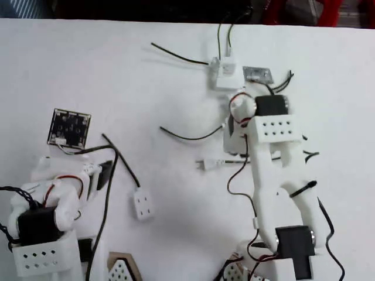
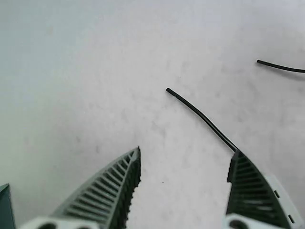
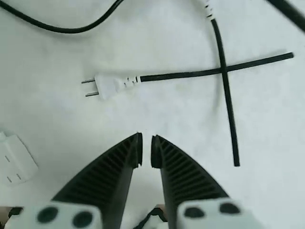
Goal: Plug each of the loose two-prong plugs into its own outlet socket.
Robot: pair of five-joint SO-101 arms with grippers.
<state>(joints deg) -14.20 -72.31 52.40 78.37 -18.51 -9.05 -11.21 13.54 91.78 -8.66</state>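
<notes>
White flat table (image 1: 117,76) noted under both arms. Right arm (image 1: 275,170), white printed plastic with black motors, seen stretched from the near edge toward the middle of the table; left arm (image 1: 47,216), same build, folded at the near corner on its own side.

Left gripper (image 2: 186,157) held over bare table; jaws spread wide, nothing between them; a thin black wire end (image 2: 200,117) lies on the table beyond the fingertips. Right gripper (image 3: 145,145) held above the table; ribbed black jaws drawn almost together with a slim gap, nothing gripped.

Black square circuit board (image 1: 70,127) is the left arm's wrist camera, mounted on the arm. White outlet block (image 1: 143,205) lies between the arms, nearer the left one, on a black cord. Second white outlet block (image 1: 225,73) sits near the far edge, beside the right arm's far end, dark cords leading off it.

White two-prong plug (image 3: 107,86) lies flat and untouched on the table, ahead of the right gripper's tips and apart from them; its black cord is crossed by another wire. In the high view the plug (image 1: 208,164) lies just beside the right arm, prongs pointing toward the left arm's side, well apart from both blocks.
</notes>
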